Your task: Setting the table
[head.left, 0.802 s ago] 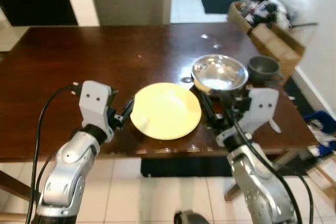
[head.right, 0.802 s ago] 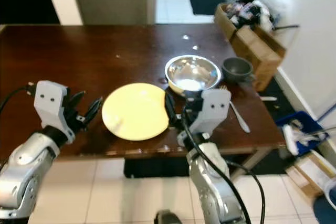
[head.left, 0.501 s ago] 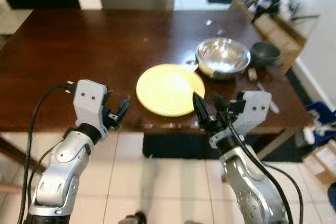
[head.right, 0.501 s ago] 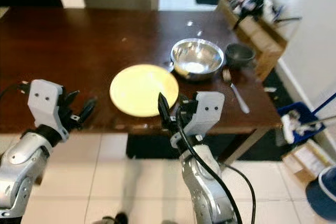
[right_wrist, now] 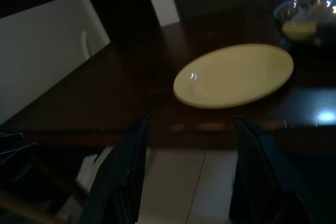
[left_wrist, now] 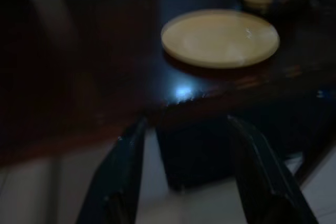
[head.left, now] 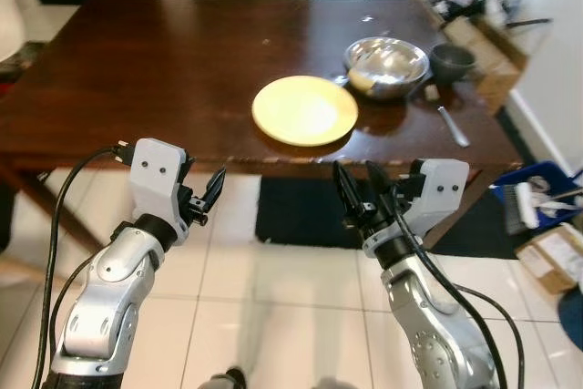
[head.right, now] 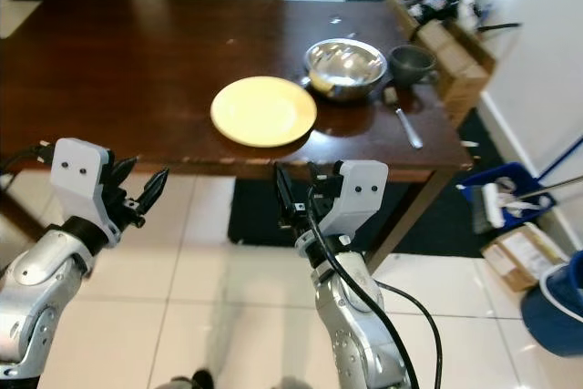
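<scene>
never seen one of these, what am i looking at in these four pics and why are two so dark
This is a humanoid house robot seen through its own cameras. The two bright pictures come from a stereo camera on its head, looking down at its two silver arms. The two dark ones come from cameras on its wrists, each looking out between that arm's two black fingers; they are dim because those cameras give a darker picture of the same room.

The left claw and the right claw are both open and hold nothing. They hang over the tiled floor, short of the table.

On the dark wooden table lie a yellow plate, a shiny metal bowl reflecting the plate, a small dark bowl and a piece of cutlery near the right edge.
</scene>
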`<state>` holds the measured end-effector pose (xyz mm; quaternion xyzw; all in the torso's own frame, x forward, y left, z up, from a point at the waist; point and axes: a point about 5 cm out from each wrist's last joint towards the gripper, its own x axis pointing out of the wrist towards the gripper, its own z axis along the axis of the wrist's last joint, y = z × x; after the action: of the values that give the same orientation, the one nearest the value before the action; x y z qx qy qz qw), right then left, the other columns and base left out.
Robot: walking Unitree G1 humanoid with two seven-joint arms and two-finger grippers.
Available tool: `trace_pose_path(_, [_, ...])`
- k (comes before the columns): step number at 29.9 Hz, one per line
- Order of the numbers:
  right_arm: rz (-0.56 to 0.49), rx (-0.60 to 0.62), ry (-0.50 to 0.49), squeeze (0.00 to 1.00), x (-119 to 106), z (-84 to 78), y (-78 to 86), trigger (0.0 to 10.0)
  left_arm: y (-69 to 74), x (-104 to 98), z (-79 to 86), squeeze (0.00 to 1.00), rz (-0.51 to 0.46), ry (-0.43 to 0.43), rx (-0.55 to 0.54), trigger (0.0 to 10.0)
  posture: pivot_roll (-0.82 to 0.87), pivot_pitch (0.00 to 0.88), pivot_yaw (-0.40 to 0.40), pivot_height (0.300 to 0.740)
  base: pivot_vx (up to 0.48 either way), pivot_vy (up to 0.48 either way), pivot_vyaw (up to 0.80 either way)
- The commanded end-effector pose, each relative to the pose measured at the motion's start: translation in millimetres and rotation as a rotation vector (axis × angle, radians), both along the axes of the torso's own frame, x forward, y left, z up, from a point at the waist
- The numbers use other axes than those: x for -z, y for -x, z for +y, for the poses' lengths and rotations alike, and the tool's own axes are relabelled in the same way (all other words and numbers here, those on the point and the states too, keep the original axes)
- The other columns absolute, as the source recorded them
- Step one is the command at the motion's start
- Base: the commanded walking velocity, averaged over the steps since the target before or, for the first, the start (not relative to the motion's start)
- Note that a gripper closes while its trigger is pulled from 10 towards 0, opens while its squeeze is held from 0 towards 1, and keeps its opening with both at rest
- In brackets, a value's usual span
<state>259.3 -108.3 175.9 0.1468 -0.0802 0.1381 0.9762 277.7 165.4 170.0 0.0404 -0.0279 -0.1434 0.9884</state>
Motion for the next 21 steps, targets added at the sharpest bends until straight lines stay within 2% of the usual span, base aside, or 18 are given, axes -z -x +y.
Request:
trace_pose_path(1, [0.022,0.013,0.004,0.00,4.6,-3.5,1.2,10.0,0.9,0.9,-2.5,0.00,0.008,-0.004,0.012,10.0,-0.11,0.025,0.057,0.740,-0.371,0.000,0.00])
trace_pose_path(15, [0.021,0.012,0.005,0.00,4.8,-3.3,0.7,10.0,0.9,1.6,-2.7,0.00,0.009,-0.002,0.009,10.0,-0.12,0.025,0.056,0.740,-0.365,0.000,0.00])
trace_pose_path(21, [0.021,0.014,0.000,0.00,4.8,-3.5,0.6,10.0,0.0,1.9,-3.4,0.00,0.019,0.004,0.007,10.0,-0.12,0.024,0.057,0.740,-0.041,0.000,0.00])
